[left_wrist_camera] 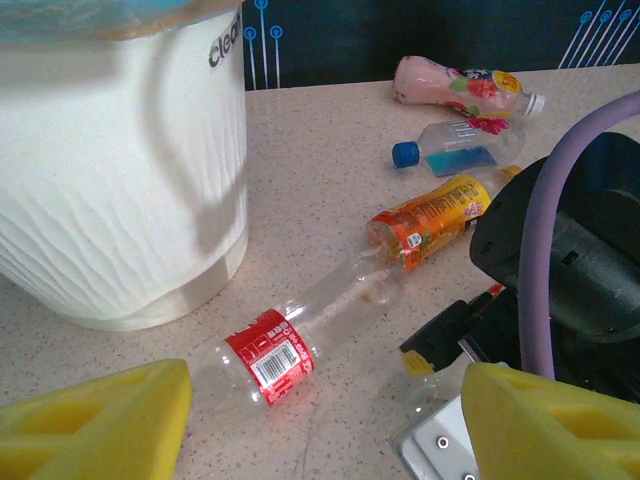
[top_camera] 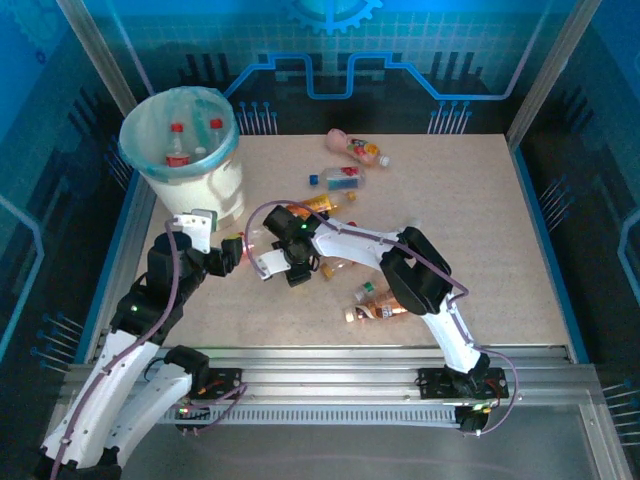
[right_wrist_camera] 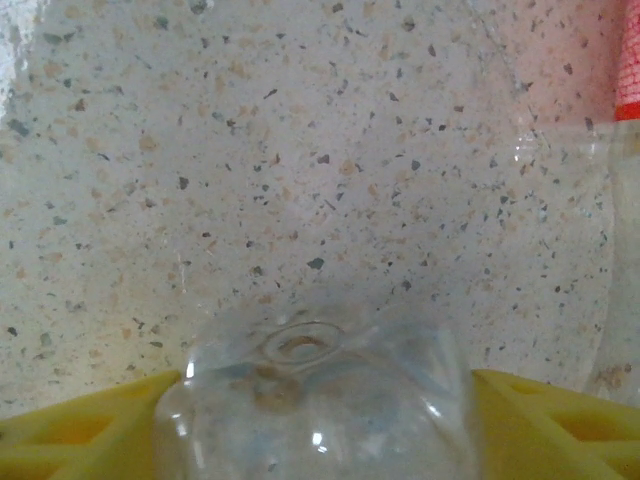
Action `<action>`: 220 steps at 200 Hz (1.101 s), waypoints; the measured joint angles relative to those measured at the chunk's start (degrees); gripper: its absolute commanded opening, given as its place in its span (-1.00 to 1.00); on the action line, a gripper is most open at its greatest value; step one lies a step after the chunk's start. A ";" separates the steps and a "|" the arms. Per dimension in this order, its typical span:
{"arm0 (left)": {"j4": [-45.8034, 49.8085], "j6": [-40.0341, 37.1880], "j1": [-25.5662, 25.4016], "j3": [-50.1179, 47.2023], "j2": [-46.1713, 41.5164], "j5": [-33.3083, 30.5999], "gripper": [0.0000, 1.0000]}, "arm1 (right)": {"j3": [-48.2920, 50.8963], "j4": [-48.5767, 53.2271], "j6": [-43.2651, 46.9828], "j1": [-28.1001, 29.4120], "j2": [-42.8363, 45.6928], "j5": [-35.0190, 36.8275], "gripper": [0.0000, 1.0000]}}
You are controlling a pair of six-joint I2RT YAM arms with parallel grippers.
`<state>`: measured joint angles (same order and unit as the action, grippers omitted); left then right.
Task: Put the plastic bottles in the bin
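The bin (top_camera: 178, 150), a white bucket with a blue liner, stands at the far left and holds a few bottles; its wall (left_wrist_camera: 120, 170) is close on the left. A clear bottle with a red label (left_wrist_camera: 268, 357) lies on the table just ahead of my left gripper (left_wrist_camera: 320, 430), which is open and empty. My right gripper (right_wrist_camera: 320, 425) is closing on the base of another clear bottle (right_wrist_camera: 310, 350), low over the table. Both grippers (top_camera: 232, 252) (top_camera: 287, 262) are near each other in front of the bin.
Loose bottles lie beyond: an orange one (left_wrist_camera: 430, 220), a clear one with a blue cap (left_wrist_camera: 460, 150) and a pink one (left_wrist_camera: 460, 90). Two more (top_camera: 378, 303) lie by the right arm. A raised blue frame (top_camera: 540, 220) edges the table.
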<state>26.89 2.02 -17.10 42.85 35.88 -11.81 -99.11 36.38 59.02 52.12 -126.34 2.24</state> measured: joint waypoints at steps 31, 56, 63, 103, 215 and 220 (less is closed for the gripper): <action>0.00 0.00 0.00 0.00 0.00 -0.04 0.46 | 0.00 -0.28 0.59 0.00 0.46 -0.09 0.15; 0.00 -0.02 0.00 0.00 0.00 -0.22 0.46 | 0.15 -0.39 0.37 -0.04 2.43 -0.52 0.01; -0.02 -0.07 0.00 0.02 -0.02 -0.24 0.46 | 0.17 -0.39 0.20 -0.04 3.30 -0.79 0.01; -0.26 -3.28 0.00 0.17 -1.62 -0.15 0.54 | 0.94 -0.44 -3.02 -0.17 11.47 -2.56 -0.02; -17.86 -11.32 -0.72 3.37 -2.64 40.44 0.63 | 24.57 -17.73 -38.49 -15.72 56.98 -32.41 -0.05; -18.91 -10.78 -1.33 3.72 -1.36 42.23 0.63 | 25.11 -18.25 -39.60 -15.74 58.25 -33.90 -0.05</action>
<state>7.99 -8.75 -18.44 46.57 34.52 30.41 -74.00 18.13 19.42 36.38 -68.10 -31.66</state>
